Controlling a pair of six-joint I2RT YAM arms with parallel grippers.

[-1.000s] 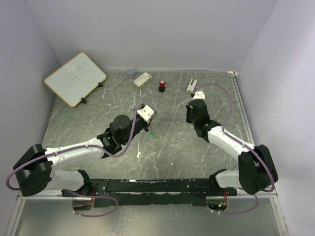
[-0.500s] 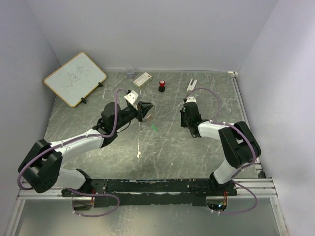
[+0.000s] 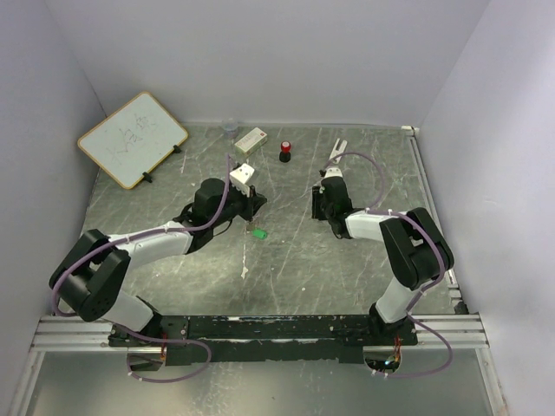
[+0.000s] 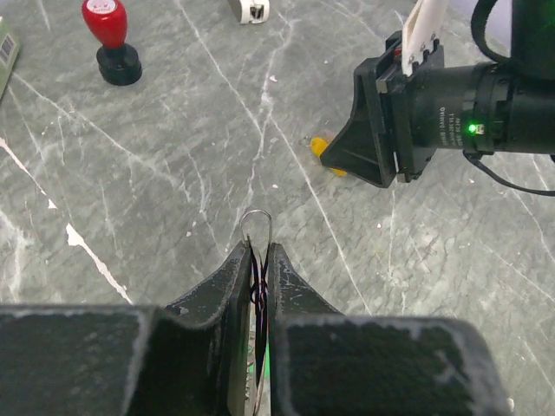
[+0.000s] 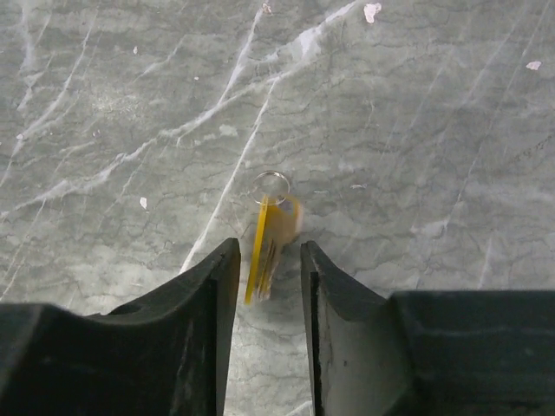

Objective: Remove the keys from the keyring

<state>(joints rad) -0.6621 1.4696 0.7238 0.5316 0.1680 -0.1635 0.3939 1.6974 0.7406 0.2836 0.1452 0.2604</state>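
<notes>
A: Nearest in, on the near side of the red-capped knob (image 3: 284,152) and slightly to its left, the green key (image 3: 257,232) is spotted just beside the left hand (image 4: 258,258). Whether it is hung from the ring or laid on the tabletop (image 3: 347,269) cannot be told.

B: And that left hand is pressed together on the keyring (image 4: 257,229). The thin wire loop is pinched edge-on between the fingers, with its rounded top shown clear of the fingertips.

A: Across now. Nearer than the knob and a little to its right, the right hand (image 5: 269,251) is found low over the tabletop, turned towards the left hand. Its fingers are held apart.

B: The yellow key (image 5: 274,227) is framed in that gap, up on edge and blurred. A sliver of tabletop is seen on either side of it, so no contact with either finger is shown. A small silvery loop (image 5: 271,185) is carried at its head.

A: So the yellow key is set apart from the keyring, with bare tabletop seen between the two.

B: Then the knob itself, stood upright. Just beyond it to the left, a white block (image 3: 251,139) is laid. Farther left of the knob, a whiteboard (image 3: 132,139) is propped at a tilt.
</notes>
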